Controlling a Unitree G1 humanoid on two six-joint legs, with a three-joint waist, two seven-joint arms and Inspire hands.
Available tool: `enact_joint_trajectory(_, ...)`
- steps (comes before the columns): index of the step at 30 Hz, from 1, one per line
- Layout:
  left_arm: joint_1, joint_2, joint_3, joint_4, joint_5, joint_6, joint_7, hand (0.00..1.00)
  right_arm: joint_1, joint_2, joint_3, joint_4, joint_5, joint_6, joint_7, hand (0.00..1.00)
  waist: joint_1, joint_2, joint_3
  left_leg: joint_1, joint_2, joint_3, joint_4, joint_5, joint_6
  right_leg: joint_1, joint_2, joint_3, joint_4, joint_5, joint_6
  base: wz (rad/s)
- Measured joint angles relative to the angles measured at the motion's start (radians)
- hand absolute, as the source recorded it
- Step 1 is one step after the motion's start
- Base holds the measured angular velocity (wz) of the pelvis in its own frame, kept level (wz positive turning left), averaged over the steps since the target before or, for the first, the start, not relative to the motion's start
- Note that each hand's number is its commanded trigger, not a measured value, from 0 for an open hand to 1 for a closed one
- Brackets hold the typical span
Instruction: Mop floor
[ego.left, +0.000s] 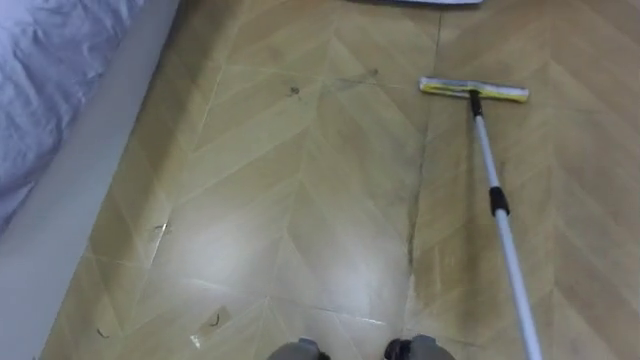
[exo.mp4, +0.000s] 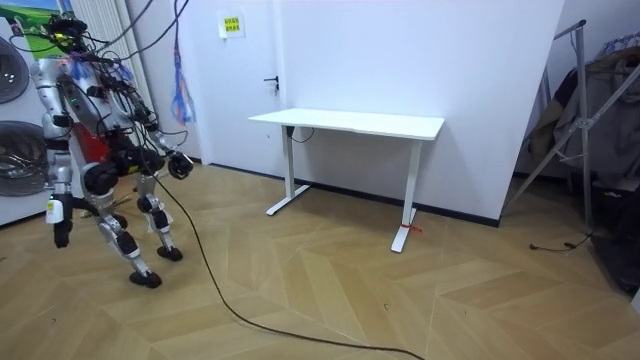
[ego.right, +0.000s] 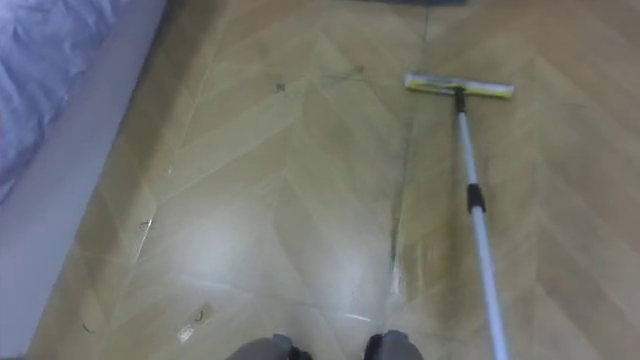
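Judging the grip of either hand (exo.mp4: 62, 237) is impossible; the mop (ego.left: 498, 205) rests head-down on the floor (ego.left: 300, 200).

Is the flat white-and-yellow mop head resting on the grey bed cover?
No, the flat white-and-yellow mop head lies on the wooden floor, well right of the grey bed cover.

Head eyes downward, sharing floor (ego.left: 300, 200); room view distant
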Motion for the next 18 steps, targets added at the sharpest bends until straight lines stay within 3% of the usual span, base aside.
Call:
enact_joint_trajectory(1,0.002,0.015,-0.001,-0.003,0.000,0.000,0.000,0.00,-0.039,-0.021,0.019,-0.017,0.006,-0.015,0.010,1.00,0.025,-0.014,0.0012,-0.016,0.014,0.002,0.033,0.000,-0.007,0.004,0.016,-0.011,0.001,-0.004,-0.014,0.06)
enact_joint_trajectory(2,0.009,0.027,0.001,-0.003,0.001,0.002,0.000,0.00,-0.080,-0.028,0.020,-0.030,0.008,-0.043,0.015,1.00,0.043,-0.027,-0.0027,-0.034,0.029,0.000,0.058,0.010,-0.024,0.008,0.027,-0.025,-0.003,-0.004,-0.027,0.11)
enact_joint_trajectory(4,0.014,0.027,0.000,-0.007,0.003,0.020,-0.001,0.00,-0.130,-0.035,0.020,-0.032,0.024,-0.062,0.029,1.00,0.046,-0.024,-0.0014,-0.047,0.042,-0.007,0.068,0.018,-0.039,0.035,0.042,-0.039,-0.017,-0.005,-0.038,0.58)
enact_joint_trajectory(5,0.012,0.024,-0.001,-0.009,0.005,0.024,-0.007,0.00,-0.131,-0.040,0.012,-0.031,0.046,-0.071,0.048,1.00,0.043,-0.020,0.0002,-0.057,0.023,-0.009,-0.001,0.028,-0.054,0.050,0.043,-0.040,-0.024,-0.010,-0.037,1.09)
enact_joint_trajectory(6,0.015,0.023,-0.001,-0.020,0.005,0.023,-0.014,0.00,-0.115,-0.039,-0.016,-0.026,0.053,-0.077,0.056,1.00,0.045,-0.017,0.0010,-0.066,-0.001,-0.012,-0.050,0.063,-0.021,0.060,0.041,-0.034,-0.029,-0.017,-0.029,0.95)
enact_joint_trajectory(7,0.020,0.022,0.000,-0.025,0.006,0.021,-0.018,0.00,-0.104,-0.036,-0.024,-0.021,0.058,-0.082,0.059,1.00,0.051,-0.016,0.0006,-0.055,-0.005,-0.011,-0.062,0.078,0.001,0.068,0.041,-0.031,-0.034,-0.019,-0.025,0.57)
enact_joint_trajectory(9,0.036,0.016,0.002,-0.024,0.013,0.033,-0.029,0.00,-0.040,-0.025,-0.021,-0.011,0.088,-0.098,0.075,1.00,0.063,-0.002,0.0003,-0.007,0.014,0.030,-0.092,0.075,0.028,0.101,0.049,-0.007,-0.059,-0.017,-0.011,0.08)
enact_joint_trajectory(12,0.038,-0.002,0.023,-0.012,0.013,0.047,-0.032,0.00,0.044,-0.016,-0.003,0.001,0.083,-0.108,0.076,1.00,0.056,0.020,-0.0023,0.036,0.019,0.060,-0.109,0.062,0.042,0.140,0.040,0.003,-0.066,-0.018,-0.005,-0.19)
enact_joint_trajectory(14,0.008,-0.022,0.037,0.012,0.012,0.044,-0.030,0.00,0.142,0.003,0.027,0.025,0.045,-0.106,0.055,1.00,0.023,0.037,-0.0070,0.073,0.006,0.069,-0.116,0.046,0.054,0.161,0.021,0.004,-0.039,-0.023,0.009,-0.05)
enact_joint_trajectory(16,-0.012,-0.025,0.038,0.026,0.012,0.027,-0.027,0.00,0.202,0.043,0.048,0.026,0.020,-0.103,0.022,1.00,0.012,0.039,-0.0062,0.095,0.010,0.080,-0.112,0.025,0.050,0.152,0.017,0.006,0.012,-0.005,0.023,-0.33)
enact_joint_trajectory(18,-0.020,-0.031,0.038,0.025,0.012,0.009,-0.021,0.00,0.253,0.098,0.057,0.026,0.008,-0.081,0.009,1.00,-0.031,0.050,-0.0143,0.126,0.026,0.088,-0.118,0.010,0.043,0.170,0.028,0.001,0.006,0.010,0.030,-0.38)
